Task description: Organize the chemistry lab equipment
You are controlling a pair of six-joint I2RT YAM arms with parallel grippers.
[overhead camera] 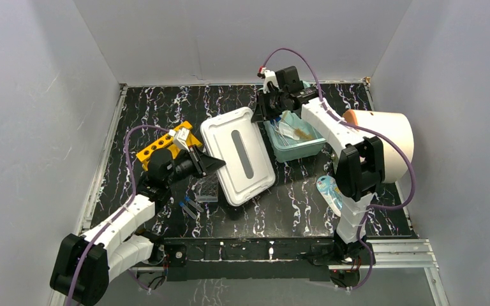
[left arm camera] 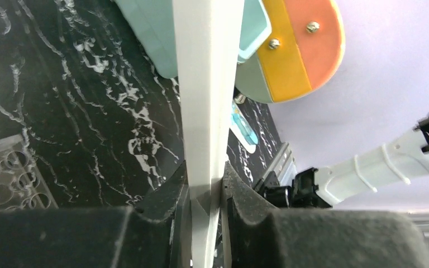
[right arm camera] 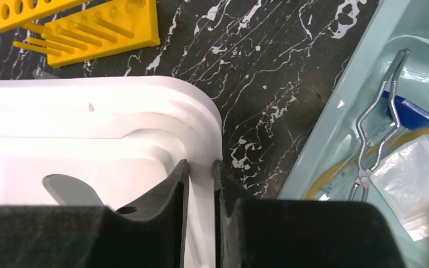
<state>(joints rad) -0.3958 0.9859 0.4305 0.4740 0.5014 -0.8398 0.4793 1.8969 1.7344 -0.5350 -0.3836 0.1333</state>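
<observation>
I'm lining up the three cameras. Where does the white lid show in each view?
Top external: white lid, centre of the picture, slanted.
Left wrist: edge-on, a vertical white strip in the left gripper.
Right wrist: lower left, its rim in the right gripper.
Shared landmark: the teal bin, beside the lid in all three.

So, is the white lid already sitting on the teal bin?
No, the white lid is beside the teal bin, whose inside is uncovered.
</observation>
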